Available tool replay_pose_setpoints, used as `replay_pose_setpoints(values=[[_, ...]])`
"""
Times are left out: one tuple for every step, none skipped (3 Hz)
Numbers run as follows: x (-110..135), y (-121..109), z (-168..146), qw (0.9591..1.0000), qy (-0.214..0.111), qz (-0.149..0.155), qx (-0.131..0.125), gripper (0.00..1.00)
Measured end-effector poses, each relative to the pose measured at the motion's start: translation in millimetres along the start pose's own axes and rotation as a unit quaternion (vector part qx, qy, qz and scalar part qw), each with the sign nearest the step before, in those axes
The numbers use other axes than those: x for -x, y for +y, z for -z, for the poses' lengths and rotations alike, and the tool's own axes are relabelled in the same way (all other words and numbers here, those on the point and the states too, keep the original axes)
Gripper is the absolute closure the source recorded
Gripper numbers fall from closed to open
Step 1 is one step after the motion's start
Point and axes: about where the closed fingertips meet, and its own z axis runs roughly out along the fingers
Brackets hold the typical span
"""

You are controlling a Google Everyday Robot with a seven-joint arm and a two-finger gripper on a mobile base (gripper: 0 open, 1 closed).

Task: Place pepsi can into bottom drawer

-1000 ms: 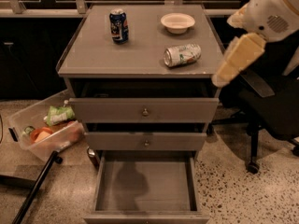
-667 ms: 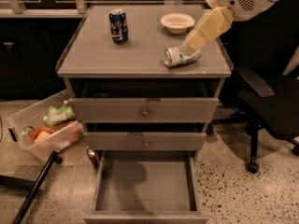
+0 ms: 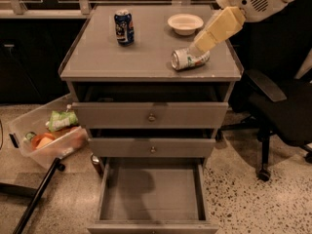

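Camera view, with the cabinet top [image 3: 146, 57] as landmark: the gripper [image 3: 202, 42] has swung in from beyond the top's right edge and now hangs over its right side, just above the silver can [image 3: 189, 58] lying there. I cannot tell if it is apart or together. The pepsi can [image 3: 124, 27] has not moved and stands upright at the back left. The bottom drawer [image 3: 151, 225], below, is pulled out. The reach has begun, but it likely has to carry on leftward.
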Motion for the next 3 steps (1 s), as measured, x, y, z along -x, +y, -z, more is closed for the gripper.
replay_pose_setpoints(values=[[-3, -3, -31, 0.9994, -0.008, -0.032, -0.011, 0.0], [3, -7, -90, 0.9962, -0.033, -0.078, -0.021, 0.0], [16, -12, -142, 0.9918, -0.064, -0.104, -0.039, 0.0]])
